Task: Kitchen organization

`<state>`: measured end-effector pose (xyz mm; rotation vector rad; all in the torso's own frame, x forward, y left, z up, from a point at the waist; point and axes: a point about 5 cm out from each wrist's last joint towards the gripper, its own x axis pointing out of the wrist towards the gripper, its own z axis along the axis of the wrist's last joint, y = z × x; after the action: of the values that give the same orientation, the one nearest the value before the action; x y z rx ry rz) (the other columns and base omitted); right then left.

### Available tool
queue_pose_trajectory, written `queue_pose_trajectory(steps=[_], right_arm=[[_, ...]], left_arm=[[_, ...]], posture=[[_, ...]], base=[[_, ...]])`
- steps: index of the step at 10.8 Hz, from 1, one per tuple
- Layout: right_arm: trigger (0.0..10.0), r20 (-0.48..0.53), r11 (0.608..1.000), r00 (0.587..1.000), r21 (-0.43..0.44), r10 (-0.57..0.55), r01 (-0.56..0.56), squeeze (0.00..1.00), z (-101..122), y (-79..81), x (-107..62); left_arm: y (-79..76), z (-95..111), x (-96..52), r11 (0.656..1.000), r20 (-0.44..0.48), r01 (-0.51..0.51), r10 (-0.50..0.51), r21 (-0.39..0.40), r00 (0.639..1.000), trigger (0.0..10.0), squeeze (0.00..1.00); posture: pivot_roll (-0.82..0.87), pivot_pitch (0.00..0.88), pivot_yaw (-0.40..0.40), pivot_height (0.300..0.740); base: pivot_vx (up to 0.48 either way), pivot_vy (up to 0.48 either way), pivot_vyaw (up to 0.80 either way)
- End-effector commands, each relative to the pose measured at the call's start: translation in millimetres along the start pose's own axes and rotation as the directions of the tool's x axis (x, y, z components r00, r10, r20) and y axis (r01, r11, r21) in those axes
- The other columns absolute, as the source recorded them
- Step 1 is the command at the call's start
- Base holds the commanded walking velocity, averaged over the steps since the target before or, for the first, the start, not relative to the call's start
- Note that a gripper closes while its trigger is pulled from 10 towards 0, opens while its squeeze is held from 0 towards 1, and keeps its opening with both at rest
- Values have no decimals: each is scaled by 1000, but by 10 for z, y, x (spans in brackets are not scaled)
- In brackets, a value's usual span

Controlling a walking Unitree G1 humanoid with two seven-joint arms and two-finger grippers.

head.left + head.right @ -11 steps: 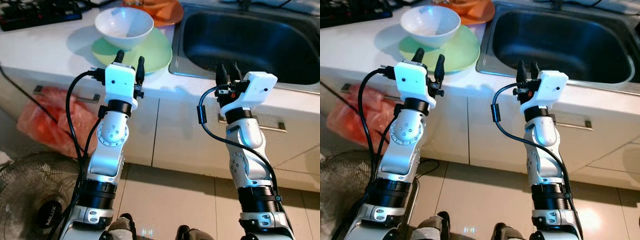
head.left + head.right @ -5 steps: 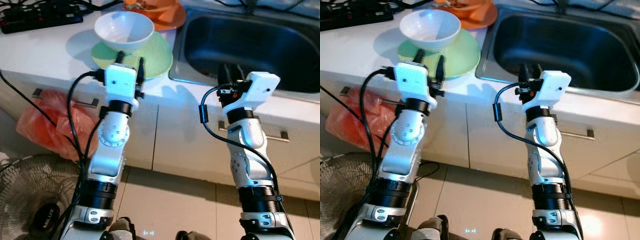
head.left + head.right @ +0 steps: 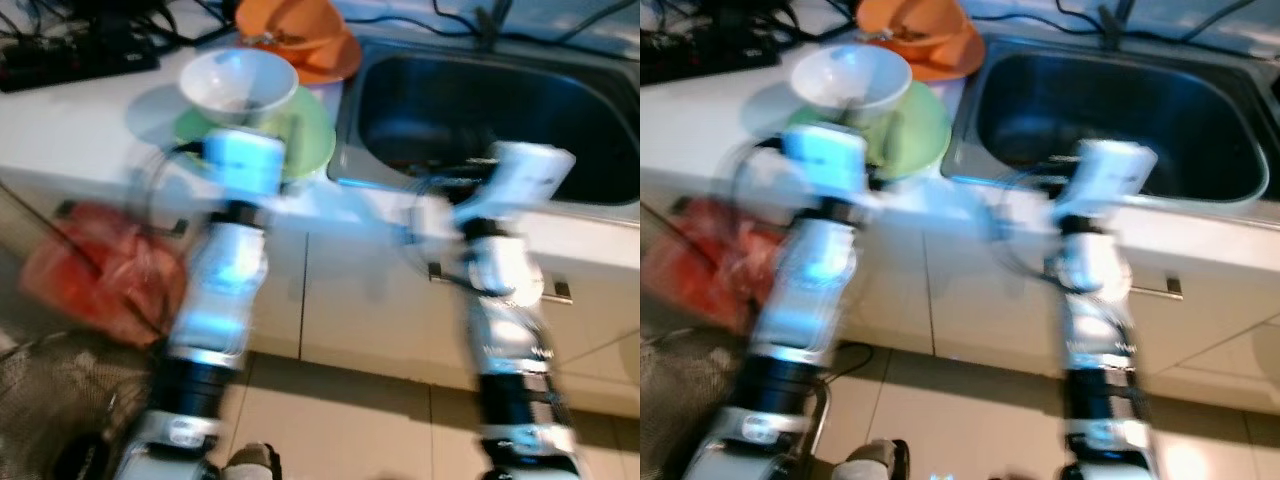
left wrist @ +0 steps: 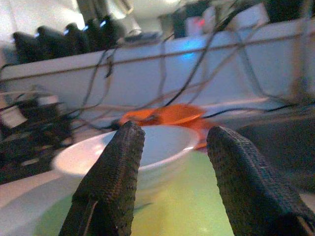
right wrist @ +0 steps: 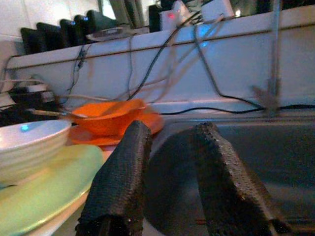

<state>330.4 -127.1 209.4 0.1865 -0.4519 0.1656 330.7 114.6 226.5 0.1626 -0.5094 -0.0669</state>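
Observation:
A white bowl sits on a light green plate on the white counter, left of the dark sink. Behind them an orange bowl rests on an orange plate. Both arms are raised in front of the counter edge and are blurred. My left gripper is open and empty, low over the green plate, and points at the white bowl just beyond its fingertips. My right gripper is open and empty at the sink's near rim, facing the basin.
A black power strip and cables lie at the counter's back left. Under the counter hang an orange-red plastic bag and cabinet fronts with a handle. A floor fan stands at lower left. The tap's base stands behind the sink.
The whole picture has shifted and blurred, so the camera moved; more of the orange dishes shows. Both arms smear with motion close to the counter edge, the left nearer the bowl.

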Motion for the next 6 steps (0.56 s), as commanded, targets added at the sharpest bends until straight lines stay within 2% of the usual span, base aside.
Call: queue_pose_trajectory(steps=[1, 2, 6], right_arm=[[10000, -2, 999, 999, -18, -35, 35, 0, 10, -123, -27], [10000, -2, 999, 999, -18, -35, 35, 0, 9, -124, -27], [10000, -2, 999, 1000, -13, -31, 31, 0, 1, -117, -28]], left_arm=[[-124, 36, -3, 999, 13, 32, -32, -23, 999, 10000, 0], [-138, 46, -4, 999, 21, 45, -45, -9, 999, 10000, 0], [-170, 91, -9, 998, 49, 65, -64, -17, 997, 10000, 0]], posture=[[87, 186, -36, 740], [86, 186, -36, 740], [87, 183, -36, 740]], base=[[405, 0, 0], [300, 0, 0], [0, 0, 0]])
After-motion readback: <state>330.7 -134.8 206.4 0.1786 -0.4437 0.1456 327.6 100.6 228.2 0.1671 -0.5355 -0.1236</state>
